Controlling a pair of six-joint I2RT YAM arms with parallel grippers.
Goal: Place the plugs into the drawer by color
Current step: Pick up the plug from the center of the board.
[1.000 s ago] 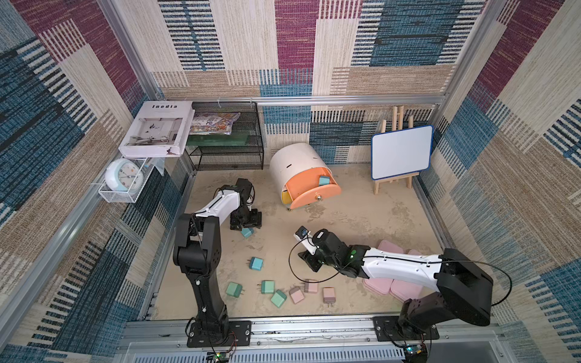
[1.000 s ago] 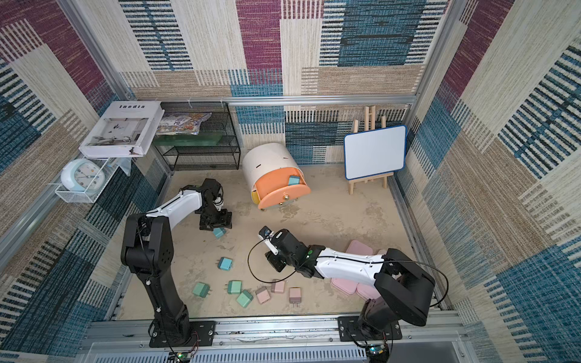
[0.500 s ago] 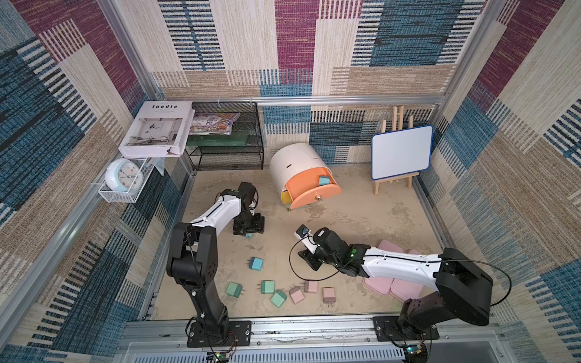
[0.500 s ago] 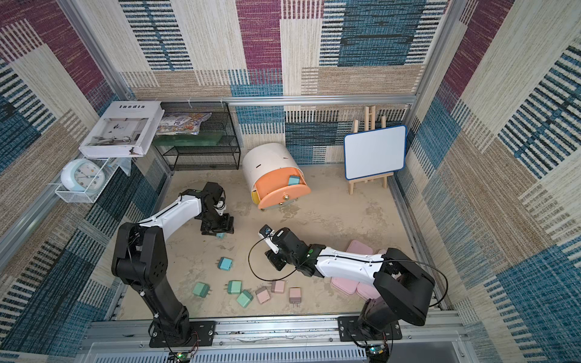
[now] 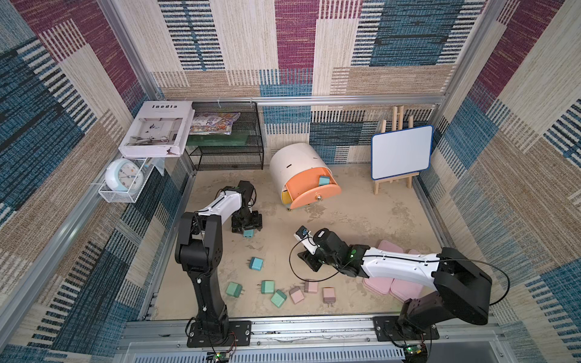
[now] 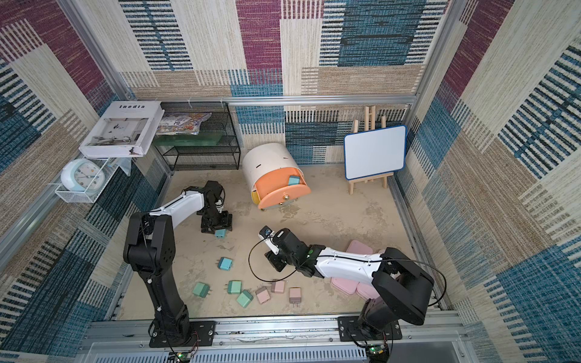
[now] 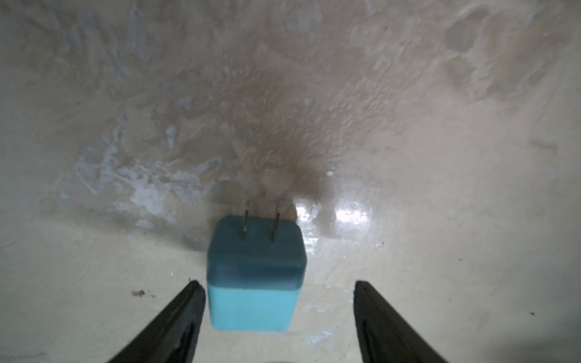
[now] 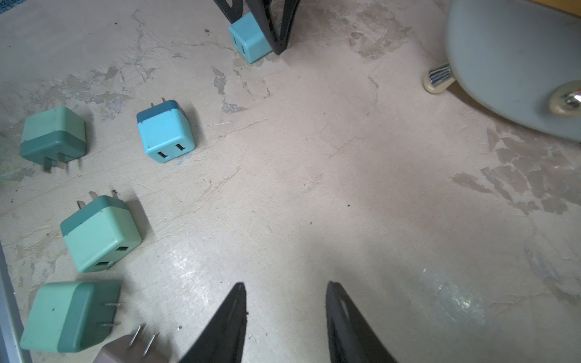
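The left gripper (image 7: 277, 283) straddles the blue rounded-cube plug (image 7: 256, 273), fingers apart, nothing gripped, prongs pointing away; right gripper (image 8: 285, 283) empty, part-open.

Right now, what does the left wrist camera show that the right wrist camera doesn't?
Only the left wrist: the two prongs of the blue plug between the fingers of the open left gripper. Only the right wrist: three green plugs, a second blue plug, part of the drawer cabinet and the open, empty right gripper. Both: that same blue plug, straddled by the left gripper.
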